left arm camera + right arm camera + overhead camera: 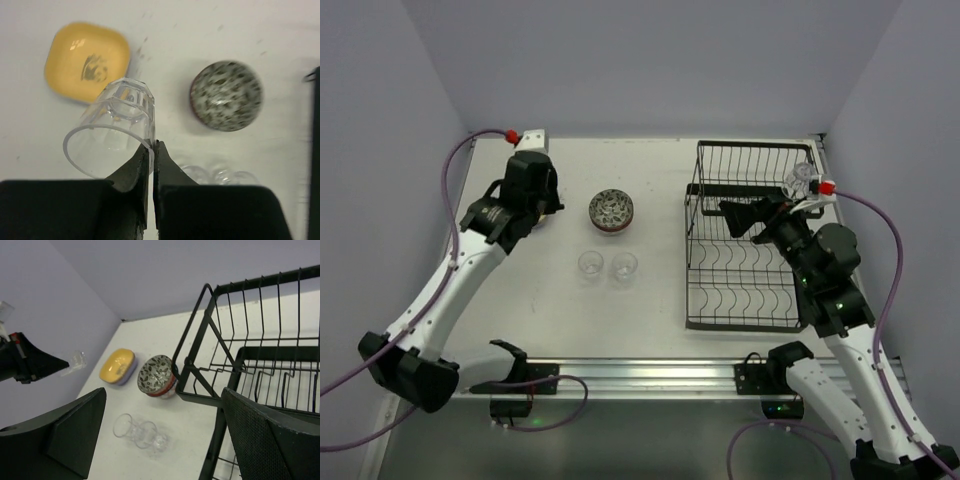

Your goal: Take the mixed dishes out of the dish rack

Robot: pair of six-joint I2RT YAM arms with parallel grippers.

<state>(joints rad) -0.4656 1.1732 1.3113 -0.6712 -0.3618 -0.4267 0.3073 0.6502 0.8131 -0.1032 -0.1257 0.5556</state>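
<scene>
The left gripper (151,147) is pinched tight on the rim of a clear faceted glass (112,130), one finger inside the mouth and one outside. The glass hangs tilted over the table (200,30). In the left wrist view its long axis runs from the mouth at 7 o'clock to the base at 1 o'clock. Beyond the base lies the yellow plate (87,57). The patterned bowl (226,95) sits at 3 o'clock, and two glasses (215,175) stand at 4 o'clock, half cut off by a finger. Setting this glass beside them looks like the step in hand, and the left arm is the nearer one.

The right gripper (740,220) is spread wide and empty over the dish rack (745,300), whose lower slots look bare. What seems to be a last glass (802,178) sits at the rack's far right corner, at 2 o'clock from that claw, though glare blurs it. From above, the left wrist hides the held glass and the plate.
</scene>
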